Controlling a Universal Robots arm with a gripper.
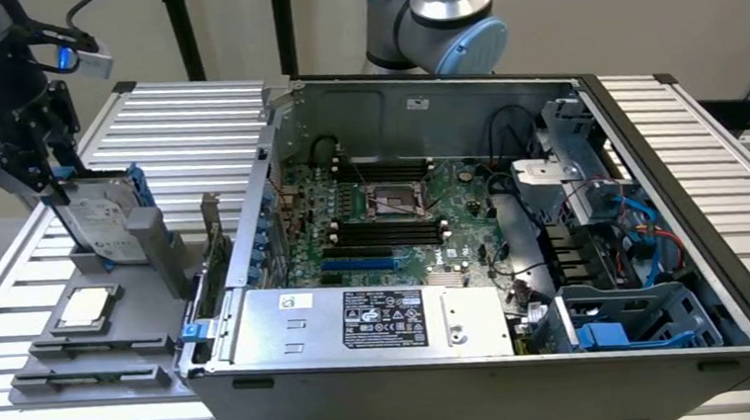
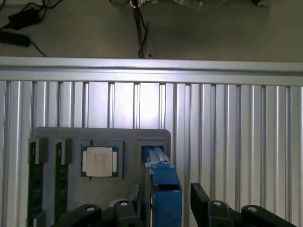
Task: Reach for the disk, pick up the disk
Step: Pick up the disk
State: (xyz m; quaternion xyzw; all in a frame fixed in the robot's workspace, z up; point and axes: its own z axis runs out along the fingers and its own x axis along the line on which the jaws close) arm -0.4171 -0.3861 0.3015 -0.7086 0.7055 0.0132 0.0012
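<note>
The disk (image 1: 102,224) stands on edge in a slot of the grey holder (image 1: 155,275), at the exterior view's left beside the open computer case. Its silver face with the white label and a blue rail show. My gripper (image 1: 56,188) hangs right over its upper end. In the wrist view the disk (image 2: 163,189) appears edge-on, blue rail uppermost, and my gripper (image 2: 166,196) is open and straddles it. One black finger (image 2: 135,194) sits close against one side. The other finger (image 2: 199,194) stands a small gap off the other side.
The grey holder (image 2: 94,135) also carries a small square silver chip (image 2: 100,161) and two green memory sticks (image 2: 34,184). The open computer case (image 1: 481,212), with its silver power supply (image 1: 370,319), stands close beside the holder. Another robot arm's base (image 1: 448,17) rises behind the case. The slatted table's edge (image 2: 151,64) lies beyond the holder.
</note>
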